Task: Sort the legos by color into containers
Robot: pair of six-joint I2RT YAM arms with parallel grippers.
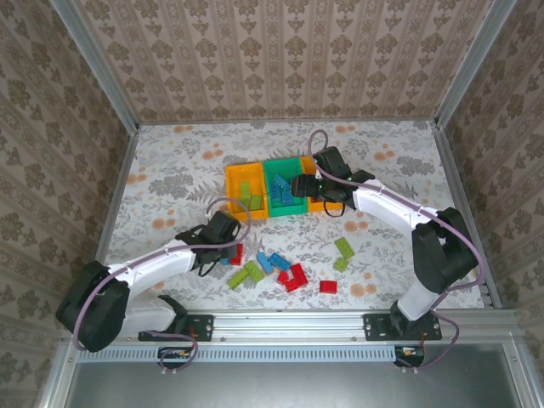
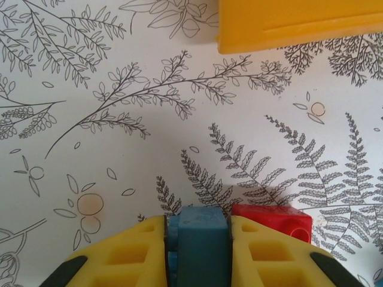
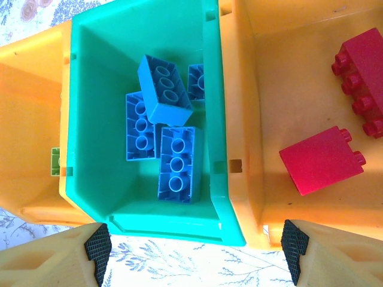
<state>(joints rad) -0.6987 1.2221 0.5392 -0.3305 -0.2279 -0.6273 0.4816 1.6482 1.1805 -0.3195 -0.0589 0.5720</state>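
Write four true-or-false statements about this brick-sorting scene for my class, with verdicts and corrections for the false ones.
1. The left gripper is shut on a blue brick. True.
2. The green bin holds red bricks. False: it holds blue bricks.
3. The right gripper is open. True.
4. Every brick is in a bin. False: loose bricks lie on the table.

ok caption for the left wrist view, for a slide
Left fingers shut on a blue lego, a red lego beside it, orange bin corner ahead.
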